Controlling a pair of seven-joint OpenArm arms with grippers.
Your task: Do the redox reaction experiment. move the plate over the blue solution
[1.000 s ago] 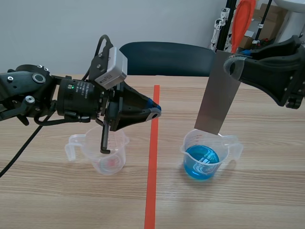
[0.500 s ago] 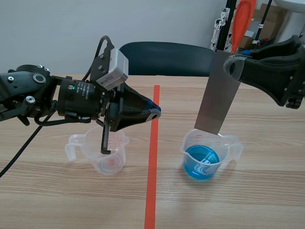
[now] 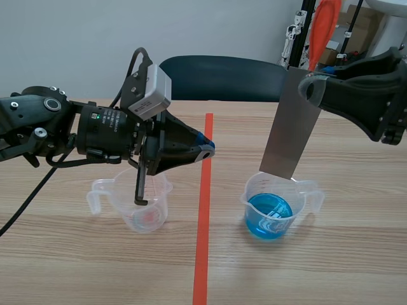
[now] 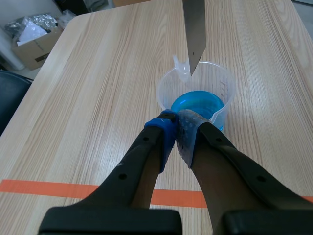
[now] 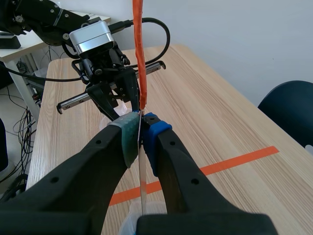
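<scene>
A grey metal plate [image 3: 292,124] hangs upright with my right gripper [image 3: 310,86] shut on its upper end. Its lower edge sits just above the rim of a clear beaker [image 3: 275,206] holding blue solution [image 3: 269,215], right of the orange tape line. In the left wrist view the plate [image 4: 194,29] points its corner at the far rim of that beaker [image 4: 198,98], ahead of my left gripper [image 4: 176,125], which is shut on nothing. The right wrist view shows the plate [image 5: 139,54] edge-on, a thin strip between my right gripper's [image 5: 142,120] fingers.
A second clear beaker [image 3: 137,203], with a faint pink trace at its bottom, stands left of the tape under my left gripper [image 3: 206,149]. A dark chair [image 3: 222,76] stands behind the table. My left arm [image 5: 100,73] faces the right wrist camera.
</scene>
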